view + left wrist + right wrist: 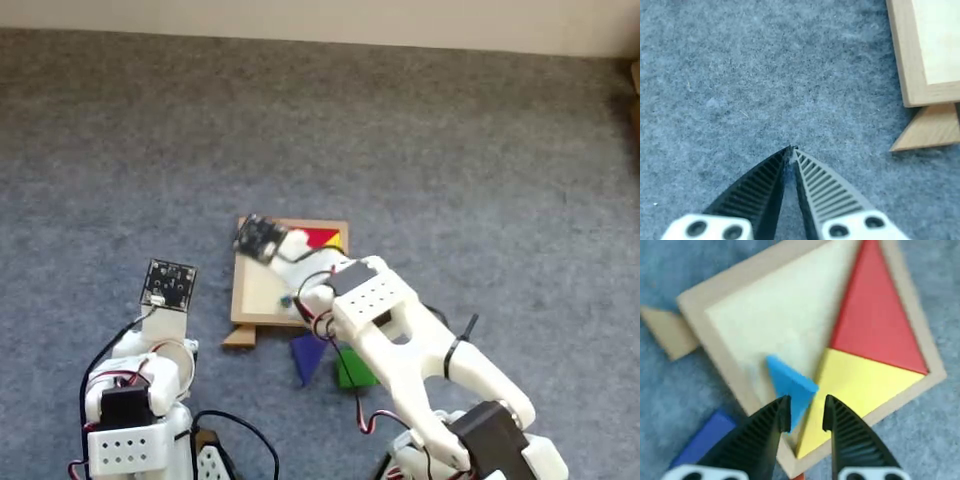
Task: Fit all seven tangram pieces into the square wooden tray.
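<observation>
My left claw hangs over the grey bench with its tips pressed together, gripping nothing. My right arm stretches from the lower right to the tray at frame centre. My right claw is narrowly parted round a corner of the tilted light-blue triangle; I cannot tell if it pinches. Beyond lie the yellow triangle and the red triangle in the tray. A dark-blue piece and a wooden piece lie just outside it.
</observation>
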